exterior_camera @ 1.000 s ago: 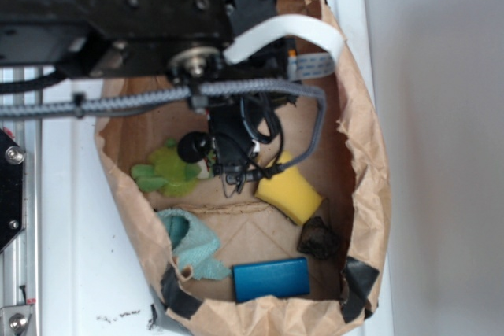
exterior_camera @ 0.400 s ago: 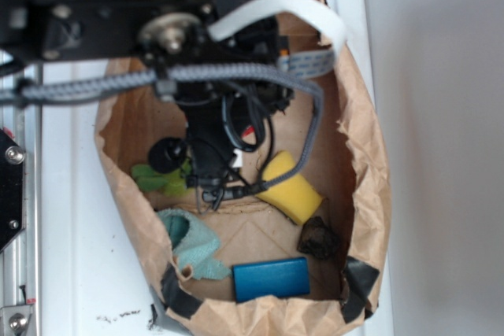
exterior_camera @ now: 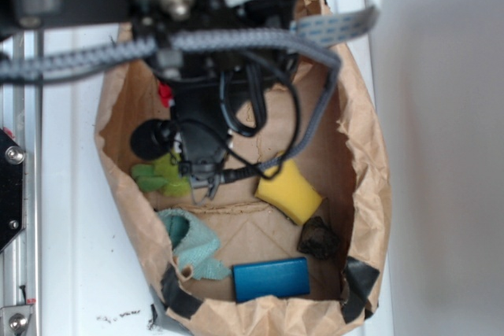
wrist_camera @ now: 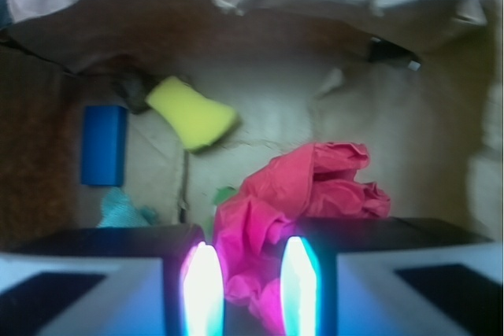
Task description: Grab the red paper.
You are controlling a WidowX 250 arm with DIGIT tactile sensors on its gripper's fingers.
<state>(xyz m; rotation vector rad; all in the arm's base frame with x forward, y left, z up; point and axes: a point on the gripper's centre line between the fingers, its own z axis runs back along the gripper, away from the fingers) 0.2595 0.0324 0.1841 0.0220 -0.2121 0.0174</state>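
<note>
The red paper (wrist_camera: 303,190) is a crumpled bright red wad filling the gap between my two fingers in the wrist view. My gripper (wrist_camera: 250,277) is shut on it, and the wad bulges out ahead of the fingertips (wrist_camera: 203,281) above the bag floor. In the exterior view only a small scrap of the red paper (exterior_camera: 164,94) peeks out at the left of the black arm (exterior_camera: 201,127). The arm covers the fingers there.
All of this lies inside a brown paper bag (exterior_camera: 366,163) with tall crumpled walls. On its floor are a yellow sponge (exterior_camera: 288,190), a blue block (exterior_camera: 271,278), a teal cloth (exterior_camera: 191,243), a green piece (exterior_camera: 161,177) and a dark lump (exterior_camera: 318,238).
The arm has shifted left and toward the top of the exterior view. A scrap of red paper now shows beside it, and more of the bag floor near the sponge is uncovered.
</note>
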